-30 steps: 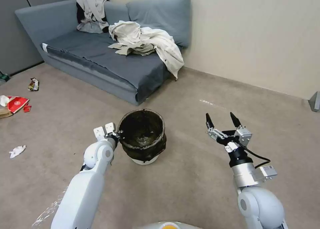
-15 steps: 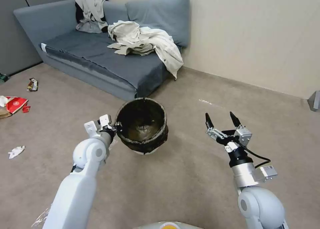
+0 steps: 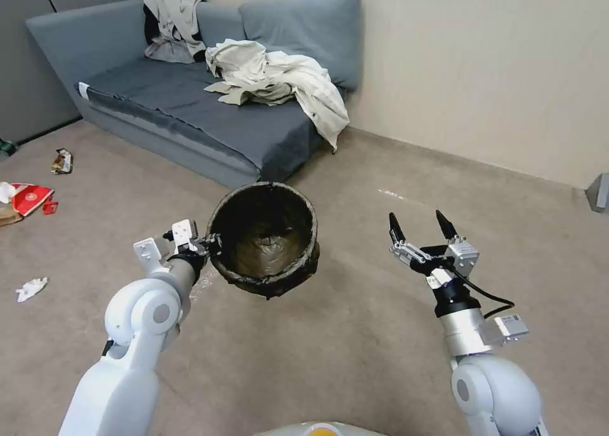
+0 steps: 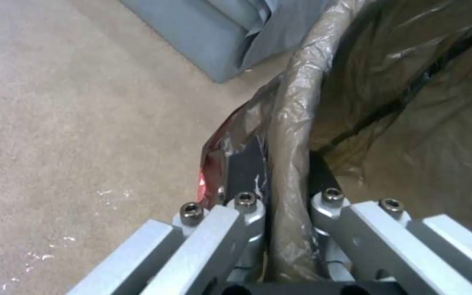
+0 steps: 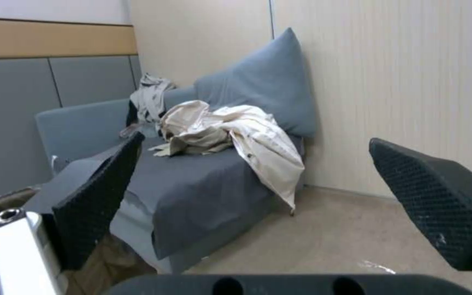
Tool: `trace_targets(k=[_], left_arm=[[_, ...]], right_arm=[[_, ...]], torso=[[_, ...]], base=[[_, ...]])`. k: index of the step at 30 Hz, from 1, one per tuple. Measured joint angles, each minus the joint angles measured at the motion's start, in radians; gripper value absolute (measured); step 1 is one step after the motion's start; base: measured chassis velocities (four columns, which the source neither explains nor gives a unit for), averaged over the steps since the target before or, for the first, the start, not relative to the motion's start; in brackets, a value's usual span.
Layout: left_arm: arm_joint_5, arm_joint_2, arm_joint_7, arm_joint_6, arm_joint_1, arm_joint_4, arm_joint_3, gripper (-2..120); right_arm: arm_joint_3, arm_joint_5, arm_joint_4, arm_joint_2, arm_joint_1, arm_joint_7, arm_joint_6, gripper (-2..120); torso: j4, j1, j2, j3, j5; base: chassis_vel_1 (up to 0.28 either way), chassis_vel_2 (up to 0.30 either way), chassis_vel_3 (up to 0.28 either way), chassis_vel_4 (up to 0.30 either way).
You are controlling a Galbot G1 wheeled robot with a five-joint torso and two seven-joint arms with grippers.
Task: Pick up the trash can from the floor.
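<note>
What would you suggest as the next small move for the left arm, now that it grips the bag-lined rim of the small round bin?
Probably keep lifting slowly and level. The left gripper is shut on one side of the small round white bin with the dark bag, which hangs tilted above the beige carpet floor. The open right gripper hovers apart from it.

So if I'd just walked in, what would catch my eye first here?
Probably the trash can, lifted off the floor in the middle of the scene, its bag-covered rim pinched by the left tool. Next, the right tool held open and empty beside it, and behind, a grey sofa strewn with pale clothes.
</note>
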Motion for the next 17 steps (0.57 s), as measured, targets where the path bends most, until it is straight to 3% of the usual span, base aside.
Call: trace_targets(k=[17], left_arm=[[0.004,-0.005,0.009,-0.002,0.011,-0.014,0.007,3]], right_arm=[[0.0,-0.01,0.023,0.007,-0.017,-0.001,-0.008,100]], torso=[[0.0,0.0,0.0,0.0,0.0001]], base=[[0.0,0.0,0.0,0.0]])
